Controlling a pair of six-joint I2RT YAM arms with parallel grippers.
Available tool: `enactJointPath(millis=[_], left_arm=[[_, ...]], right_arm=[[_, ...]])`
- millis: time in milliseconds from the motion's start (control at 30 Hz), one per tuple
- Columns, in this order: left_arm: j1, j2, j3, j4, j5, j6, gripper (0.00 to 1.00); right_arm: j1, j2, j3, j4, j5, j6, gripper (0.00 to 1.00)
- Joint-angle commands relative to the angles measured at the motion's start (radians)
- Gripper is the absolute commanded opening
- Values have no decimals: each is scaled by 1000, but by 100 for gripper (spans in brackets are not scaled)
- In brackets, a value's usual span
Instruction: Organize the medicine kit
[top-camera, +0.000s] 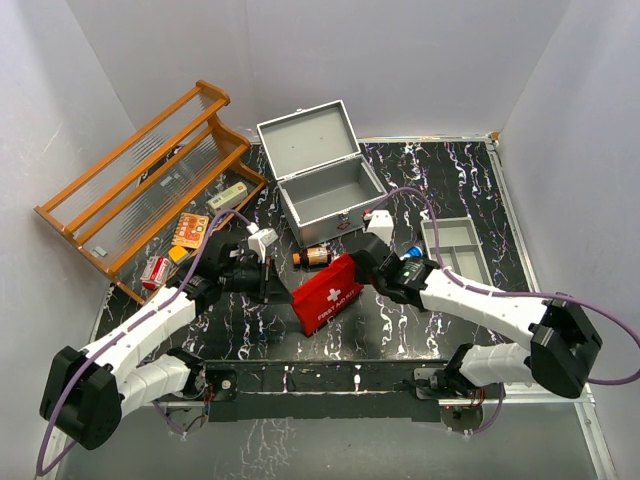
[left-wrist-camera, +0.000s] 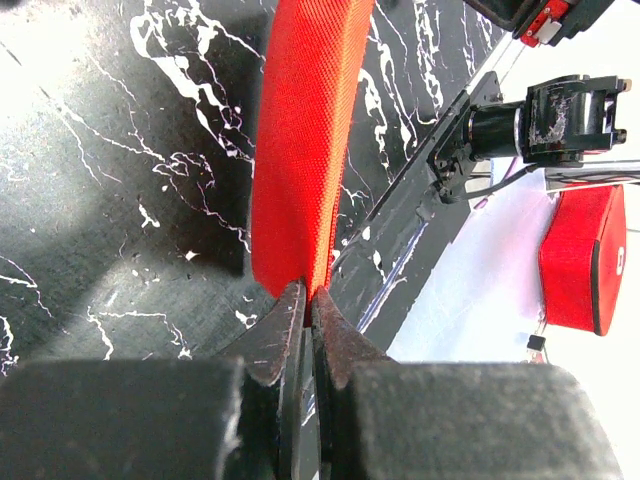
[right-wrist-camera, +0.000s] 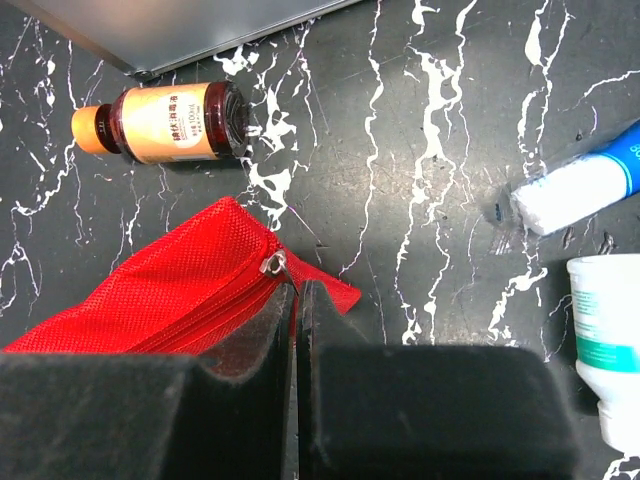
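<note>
Two arms, one red pouch (top-camera: 327, 293) held between them. Far left is a wooden rack (top-camera: 140, 185) with small packets (top-camera: 190, 228) by its foot, not in play.

Left fingers (left-wrist-camera: 285, 335) are pressed together on the pouch's left end. The wrist view shows fabric running straight out from the tips, so I read it as pinched, not just touching.

The pouch is held up mid-surface, long axis slanting near-left to far-right. Behind it a brown bottle (top-camera: 315, 257) lies on its side. Just beyond that is the medicine kit (top-camera: 335, 200) — grey metal box, lid (top-camera: 308, 133) open and tipped back, inside looks bare. The kit sits straight back from both sets of fingers, long axis roughly left-right, front wall facing the arms.

Right fingers (right-wrist-camera: 265, 330) are closed too, clamped at the pouch's zipper end, right by the pull (right-wrist-camera: 271, 264). Can't tell if they hold the pull itself or the fabric corner. The right arm is nearer the kit.

Further right are a blue-and-white tube (right-wrist-camera: 580, 180), a white bottle (right-wrist-camera: 608, 345), then the shallow divided tray (top-camera: 455, 245).

Likely next is to unzip, or to lift the pouch back into the open box — watch clearance over that bottle.
</note>
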Motion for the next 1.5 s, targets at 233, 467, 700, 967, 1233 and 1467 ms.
enactJointPath(millis=[233,467,700,967,1233,1467], left_arm=[[2,-46,60,-36,80,48,0],[2,-65,142,-113,96,161,0],[2,-141,340,-256,190,438,0],[2,-87,632,-556,115,689,0],[2,-103,760,-680,91,837,0],[2,-173,779,-650,117,912,0]], right_arm=[[-160,-68,-72,275,-89,-320,0],[-201,-98,-75,345,-387,-459,0],[-202,-193,-67,383,-592,-506,43],[-201,-290,-52,443,-740,-539,70],[-201,-340,-62,524,-829,-550,75],[-201,-368,-116,620,-960,-567,76]])
